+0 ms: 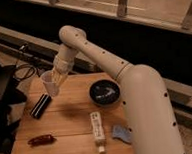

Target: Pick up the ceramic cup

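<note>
The ceramic cup (pixel 50 82) is small, whitish and slightly tapered. It hangs in the air above the back left corner of the wooden table (pixel 68 121). My gripper (pixel 58 77) reaches down from the white arm and is shut on the cup's right side, holding it clear of the tabletop. The cup's rim faces up and slightly toward the camera.
A wide black bowl (pixel 105 93) sits at the table's back right. A black flat block (pixel 40 105) lies under the cup's left. A white bottle (pixel 97 127) lies in the middle front, a blue scrap (pixel 122 133) beside it, a reddish item (pixel 41 140) at front left. Cables (pixel 24 72) lie off the table's left.
</note>
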